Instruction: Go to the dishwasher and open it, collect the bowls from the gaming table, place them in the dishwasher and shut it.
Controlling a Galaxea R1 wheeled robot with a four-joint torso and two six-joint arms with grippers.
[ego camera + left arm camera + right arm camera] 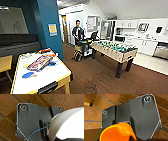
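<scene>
In the left wrist view a pale, rounded bowl (70,122) hangs above the wooden floor, carried by my left gripper (48,130). In the right wrist view my right gripper (125,129) carries an orange-yellow bowl (117,132), also above the floor. The gaming table (50,75), with its white top and yellow edge, stands at the near left of the head view. A colourful board game box (40,62) and flat blue pieces (28,74) lie on it. The grey-fronted dishwasher (161,51) sits under the kitchen counter at the far right.
A foosball table (115,50) stands mid-room on the brown wood floor (100,80). A person (78,31) stands behind a control rig cart (83,50). A teal wall corner (50,25) rises beside the white table. White kitchen cabinets (146,46) line the far right.
</scene>
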